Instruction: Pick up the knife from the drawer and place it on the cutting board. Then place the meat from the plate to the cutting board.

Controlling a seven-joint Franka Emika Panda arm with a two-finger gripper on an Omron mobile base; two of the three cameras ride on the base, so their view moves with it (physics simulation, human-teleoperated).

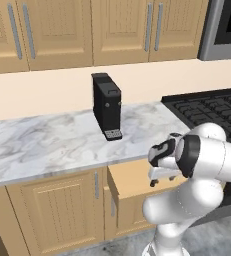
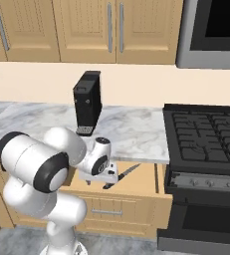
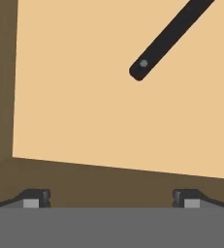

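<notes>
A white robot arm reaches down over an open light-wood drawer (image 2: 136, 187) set beneath a marble counter (image 1: 52, 142). Its gripper (image 3: 111, 197) hangs above the drawer's interior with its two dark fingertips (image 3: 36, 197) spread wide apart, grasping nothing. The knife (image 2: 130, 171) lies flat on the drawer floor, around the drawer's middle, its dark handle pointing toward the gripper, apart from the fingertips. A black coffee machine (image 1: 107, 106) stands upright on the counter near its back edge, beside a black stove (image 2: 206, 137).
</notes>
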